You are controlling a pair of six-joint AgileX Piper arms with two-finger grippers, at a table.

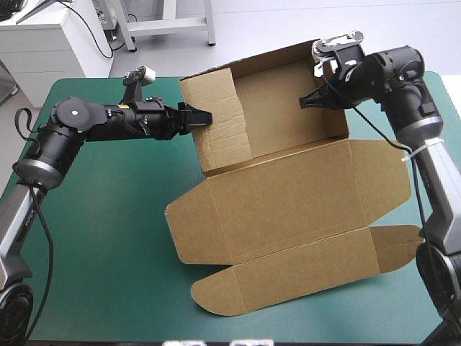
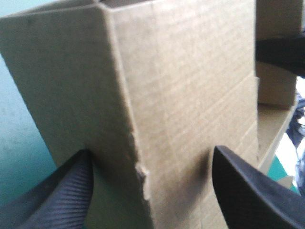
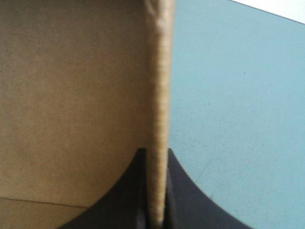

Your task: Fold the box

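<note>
The brown box [image 1: 288,209] lies mid-table with its lid and flaps flat toward the near edge. Its back and side walls stand raised at the far side. My left gripper [image 1: 202,117] is at the outside of the left wall, open. In the left wrist view its black fingers [image 2: 62,191] stand apart, with the wall's folded corner [image 2: 181,86] between and ahead of them. My right gripper [image 1: 307,101] reaches in from the far right and is shut on the top edge of the right wall. The right wrist view shows that board edge [image 3: 159,95] pinched between my fingers [image 3: 156,160].
Teal-green cover [image 1: 101,216] shows to the left of the box and along the near edge. A rounded flap [image 1: 230,292] reaches toward the near edge. The box's right flap [image 1: 392,249] lies close to the right arm's base. White furniture [image 1: 50,36] stands beyond the far-left corner.
</note>
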